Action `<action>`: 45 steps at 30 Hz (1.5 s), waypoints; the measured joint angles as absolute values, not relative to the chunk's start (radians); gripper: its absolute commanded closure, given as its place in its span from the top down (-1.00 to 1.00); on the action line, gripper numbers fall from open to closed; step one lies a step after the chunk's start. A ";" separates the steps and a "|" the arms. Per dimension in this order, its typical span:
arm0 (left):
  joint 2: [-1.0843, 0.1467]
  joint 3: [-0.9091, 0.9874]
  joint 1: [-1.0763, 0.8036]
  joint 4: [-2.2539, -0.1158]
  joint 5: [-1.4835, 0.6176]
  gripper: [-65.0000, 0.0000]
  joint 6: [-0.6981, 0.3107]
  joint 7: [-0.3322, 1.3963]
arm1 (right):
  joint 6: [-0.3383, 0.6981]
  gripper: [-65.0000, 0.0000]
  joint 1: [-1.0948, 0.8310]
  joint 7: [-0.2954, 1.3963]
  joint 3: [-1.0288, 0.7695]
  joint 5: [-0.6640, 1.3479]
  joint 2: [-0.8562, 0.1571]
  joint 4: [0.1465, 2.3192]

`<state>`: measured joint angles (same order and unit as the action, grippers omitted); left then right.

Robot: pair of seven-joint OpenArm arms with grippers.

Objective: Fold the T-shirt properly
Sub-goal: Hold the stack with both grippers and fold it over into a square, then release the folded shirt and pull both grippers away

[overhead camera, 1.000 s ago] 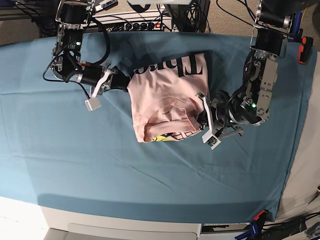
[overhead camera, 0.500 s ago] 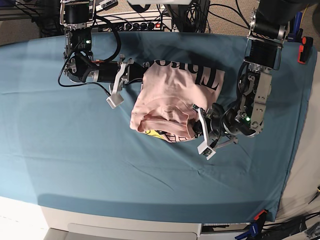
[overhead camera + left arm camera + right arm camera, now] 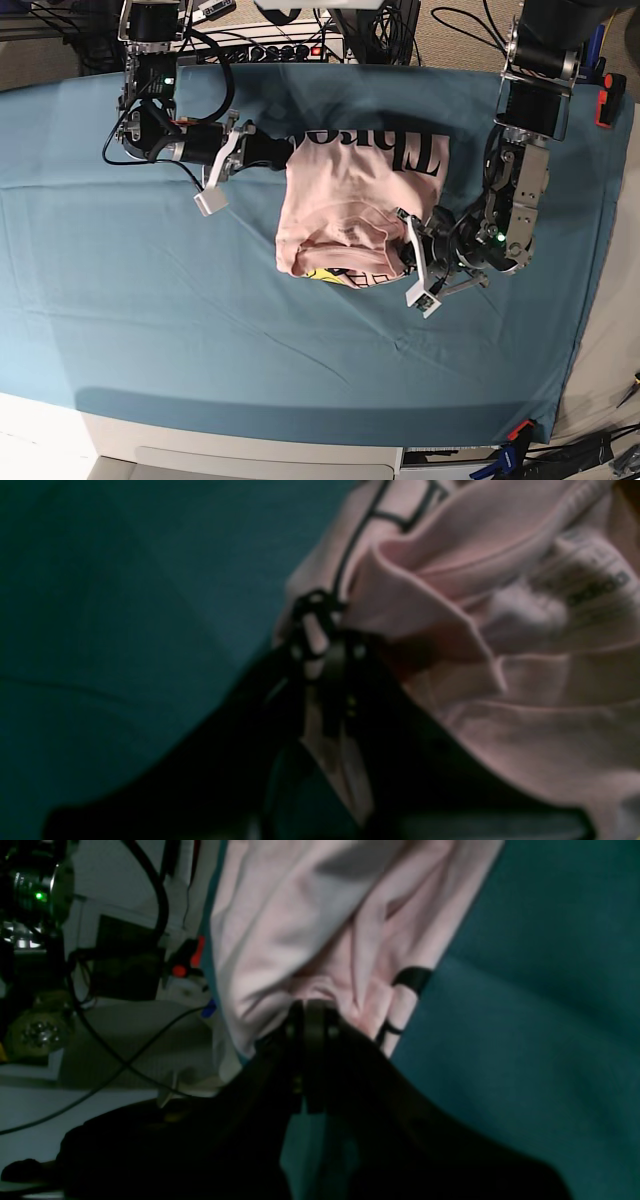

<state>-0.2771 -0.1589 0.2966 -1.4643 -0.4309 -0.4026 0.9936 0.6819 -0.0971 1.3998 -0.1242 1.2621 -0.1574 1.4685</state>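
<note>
Both sets of fingers are pinched shut on cloth. Those of the right gripper (image 3: 309, 1012) are clamped tight on a pink fold at the far edge of the T-shirt (image 3: 350, 200), near the black lettering. Those of the left gripper (image 3: 327, 645) nip a thin bit of the same pink fabric at the shirt's near right corner, by the rolled hem. The shirt lies bunched in the middle of the surface on a teal cloth (image 3: 150, 300), lettering toward the back, a bit of yellow print peeking out under its front edge. Its lower part is rolled into a thick fold.
</note>
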 measured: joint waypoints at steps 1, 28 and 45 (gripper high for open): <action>-0.277 -0.159 0.297 -1.464 -0.431 -0.80 -0.403 0.994 | 0.682 -1.00 -0.097 1.399 -0.125 1.262 -0.157 1.468; -0.359 -0.159 0.339 -1.478 -0.832 -1.00 -0.495 1.187 | 0.696 -1.00 0.045 1.413 -0.282 1.447 -0.003 1.473; -0.338 -0.159 0.272 -1.476 -0.698 -1.00 -0.488 1.067 | 0.696 -1.00 -0.089 1.409 0.016 1.448 0.015 1.473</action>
